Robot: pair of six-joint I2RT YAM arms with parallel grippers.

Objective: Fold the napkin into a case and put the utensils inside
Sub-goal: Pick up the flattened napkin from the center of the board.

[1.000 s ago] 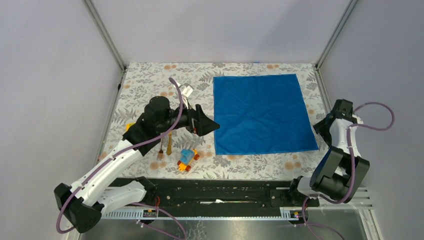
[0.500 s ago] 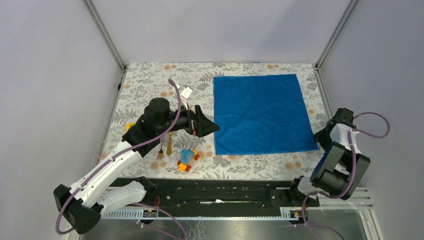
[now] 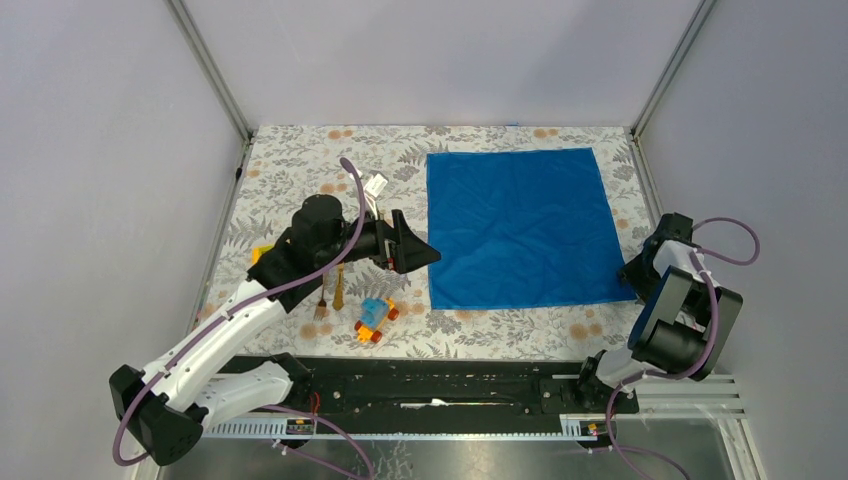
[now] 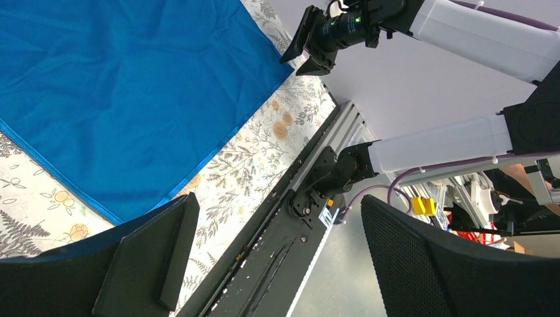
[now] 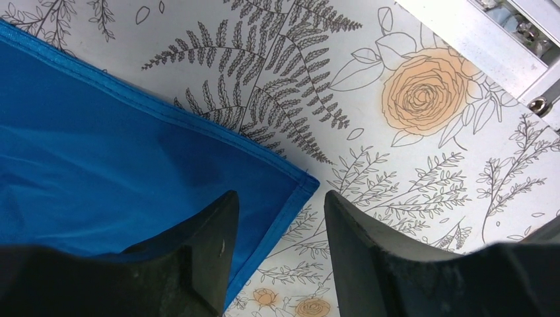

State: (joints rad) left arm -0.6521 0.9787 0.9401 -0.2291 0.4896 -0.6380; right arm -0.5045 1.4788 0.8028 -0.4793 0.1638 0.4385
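Hidden, utensils: fork (image 3: 320,310) and knife (image 3: 339,295) lie side by side on the floral table cover (image 3: 300,160); their far ends are covered by the left arm; details too small to make out
Hidden, yellow block (image 3: 260,251): only a corner shows beside the left arm
Hidden, right gripper (image 5: 277,205): top view shows only its dark body at the table's right edge; contact between fingertips and cloth cannot be told
Napkin (image 3: 525,228): spread flat and unfolded on the right half of the table; well apart from the utensils
Toy car (image 3: 375,320): just beside the utensils, on the near side
Left arm: reaches forward over the utensils; left gripper (image 4: 277,218) points toward the napkin's near-left corner; jaws spread wide, holding nothing
Right arm: folded back, wrist low; jaws partly apart, straddling the napkin's near-right corner; nothing clamped
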